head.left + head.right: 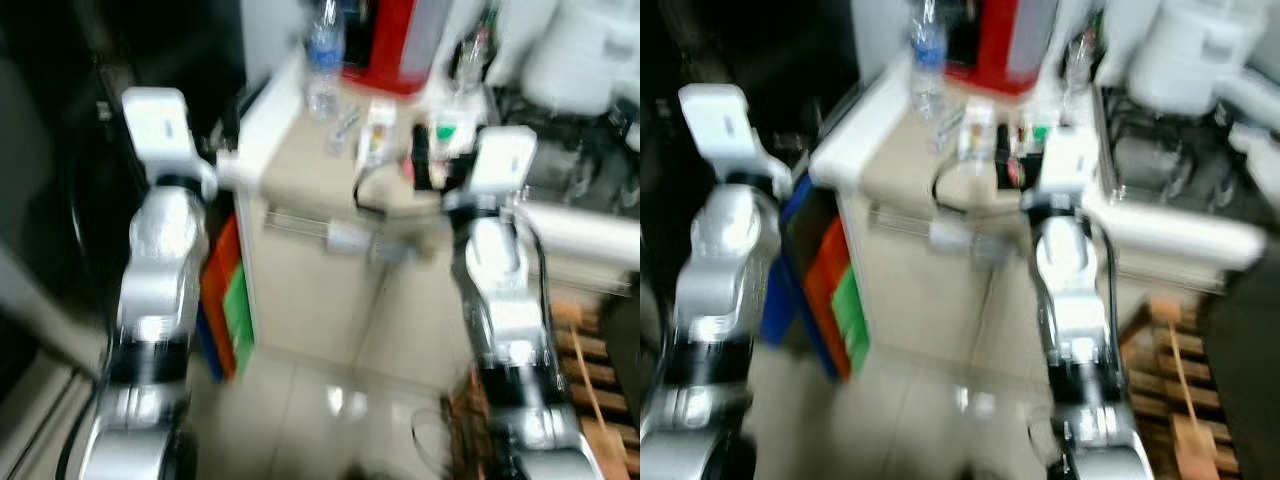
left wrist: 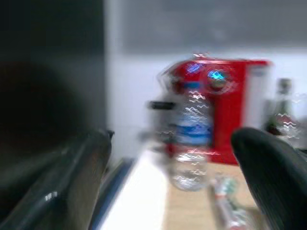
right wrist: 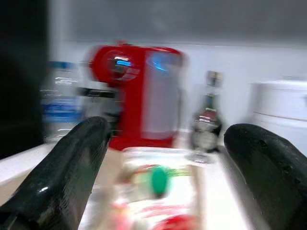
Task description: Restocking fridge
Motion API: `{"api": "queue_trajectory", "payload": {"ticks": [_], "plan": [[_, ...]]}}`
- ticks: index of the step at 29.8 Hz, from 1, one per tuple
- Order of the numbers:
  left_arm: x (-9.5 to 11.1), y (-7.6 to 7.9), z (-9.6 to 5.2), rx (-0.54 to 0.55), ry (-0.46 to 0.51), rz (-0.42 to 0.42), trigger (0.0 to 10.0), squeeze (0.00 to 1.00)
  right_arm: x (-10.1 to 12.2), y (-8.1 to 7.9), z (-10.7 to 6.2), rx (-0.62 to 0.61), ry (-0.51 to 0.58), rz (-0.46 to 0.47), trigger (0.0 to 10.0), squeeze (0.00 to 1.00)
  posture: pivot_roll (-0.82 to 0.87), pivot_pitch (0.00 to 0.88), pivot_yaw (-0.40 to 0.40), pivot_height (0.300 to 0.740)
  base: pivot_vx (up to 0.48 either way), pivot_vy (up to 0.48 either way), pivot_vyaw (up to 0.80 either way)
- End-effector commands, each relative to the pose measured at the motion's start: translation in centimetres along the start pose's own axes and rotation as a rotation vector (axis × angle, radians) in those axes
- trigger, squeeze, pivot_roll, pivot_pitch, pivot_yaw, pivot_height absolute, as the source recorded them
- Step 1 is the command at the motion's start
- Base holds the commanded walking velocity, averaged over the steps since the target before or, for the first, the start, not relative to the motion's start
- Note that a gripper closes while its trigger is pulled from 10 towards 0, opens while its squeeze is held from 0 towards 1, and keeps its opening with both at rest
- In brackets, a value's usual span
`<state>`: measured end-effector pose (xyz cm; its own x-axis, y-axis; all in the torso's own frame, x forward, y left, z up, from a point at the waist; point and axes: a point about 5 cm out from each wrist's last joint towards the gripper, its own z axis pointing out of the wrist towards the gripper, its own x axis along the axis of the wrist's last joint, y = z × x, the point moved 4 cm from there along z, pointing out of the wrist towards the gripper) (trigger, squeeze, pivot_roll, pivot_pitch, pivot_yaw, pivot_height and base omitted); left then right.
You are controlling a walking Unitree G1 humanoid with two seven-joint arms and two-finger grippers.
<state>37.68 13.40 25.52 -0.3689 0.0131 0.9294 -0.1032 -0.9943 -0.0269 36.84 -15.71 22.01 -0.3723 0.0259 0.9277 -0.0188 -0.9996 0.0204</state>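
While everything is smeared by motion, the clear plastic water bottle with a blue label (image 2: 191, 143) stands upright at the tabletop's (image 1: 300, 165) far left corner, just before a red coffee machine (image 3: 136, 96). I judge it light, smooth and easily dented, so mid-body at the label seems the best place to grip. Both arms are raised toward it; the left hand (image 2: 168, 187) and right hand (image 3: 158, 187) are spread wide, holding nothing. Small packets and a green-capped item (image 3: 157, 181) lie nearby, and a dark glass bottle (image 3: 207, 122) stands to the right, easily knocked.
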Motion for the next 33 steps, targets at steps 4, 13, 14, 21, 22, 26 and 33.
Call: {"api": "queue_trajectory", "payload": {"ticks": [4,13,14,21,22,26,33], "plan": [[0.8,0.1,0.6,-0.036,0.02,0.005,10.0,0.0,1.0,-0.5,0.0,-0.004,0.033,0.002,10.0,0.32,-0.04,0.0,-0.006,0.74,0.48,0.0,-0.8],[5.6,2.2,2.6,-0.151,0.145,-0.022,10.0,0.0,6.8,-0.3,0.8,-0.051,0.212,-0.071,10.0,0.31,-0.06,0.0,0.008,0.74,0.48,0.0,-0.09],[6.5,2.5,3.1,-0.178,0.161,-0.018,10.0,0.0,8.0,-0.1,1.0,-0.056,0.242,-0.071,10.0,0.3,-0.06,0.0,0.008,0.74,0.48,0.0,0.0],[9.0,2.0,6.4,-0.205,0.127,0.002,10.0,0.0,10.3,0.1,1.3,-0.074,0.291,-0.05,10.0,0.3,-0.08,0.039,0.031,0.74,0.274,0.0,0.0],[9.2,1.6,6.9,-0.189,0.117,0.012,10.0,0.0,10.3,0.1,1.3,-0.075,0.289,-0.044,10.0,0.3,-0.08,0.044,0.03,0.74,0.0,0.0,0.0],[10.5,0.3,8.7,-0.135,0.101,0.02,10.0,0.0,10.3,-0.2,1.1,-0.065,0.266,-0.038,10.0,0.3,-0.08,0.05,0.02,0.74,0.0,0.0,0.0],[12.2,0.2,10.1,-0.145,0.099,-0.061,10.0,0.0,10.1,-0.4,1.0,-0.047,0.243,-0.027,10.0,0.3,-0.08,0.056,0.004,0.74,0.0,0.0,0.0]]}}
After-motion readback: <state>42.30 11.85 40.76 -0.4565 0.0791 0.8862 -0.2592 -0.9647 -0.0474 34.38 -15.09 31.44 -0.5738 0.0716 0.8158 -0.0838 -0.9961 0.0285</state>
